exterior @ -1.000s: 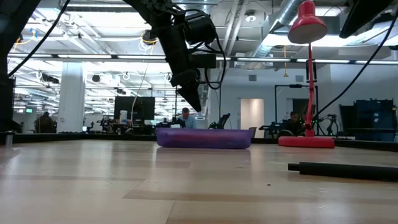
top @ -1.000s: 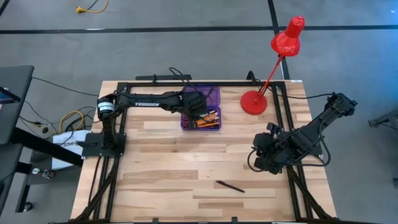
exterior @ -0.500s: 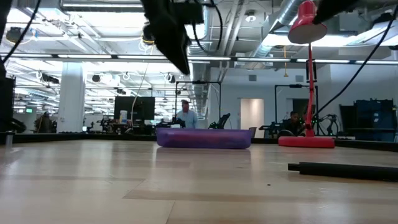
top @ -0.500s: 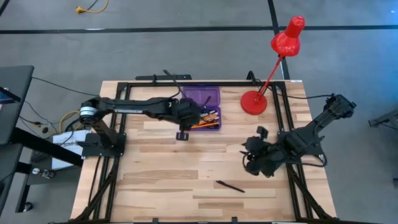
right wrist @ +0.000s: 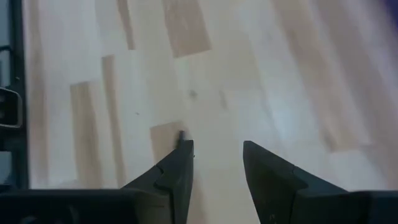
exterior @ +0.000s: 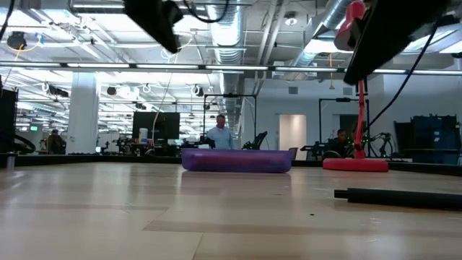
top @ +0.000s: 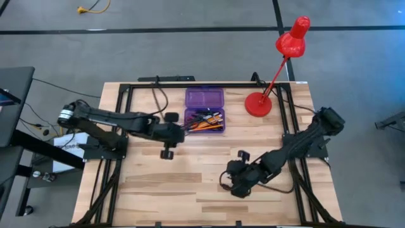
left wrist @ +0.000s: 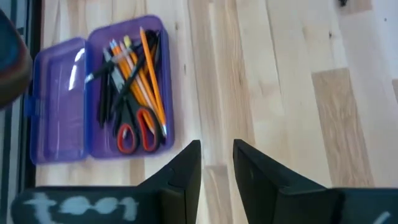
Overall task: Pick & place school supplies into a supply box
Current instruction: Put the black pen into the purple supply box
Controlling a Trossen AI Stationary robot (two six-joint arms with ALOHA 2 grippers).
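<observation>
Tools: left tool [top: 167,152], empty, prongs narrowly apart, is being withdrawn from the purple box [top: 204,118], now filled; right tool [top: 235,188], parted, is being brought over the last pen [exterior: 397,197] on the worktop [top: 164,190].

Red lamp [top: 278,60] flanks open case [top: 204,110].

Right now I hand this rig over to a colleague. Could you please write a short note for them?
Left gripper: open, empty, above the table beside the supply box.
Right gripper: open, empty, over the front of the table.
Done: orange pencils, scissors and dark pens lie in the open box.
Left: one black pen lies on the table; it goes into the box.
</observation>
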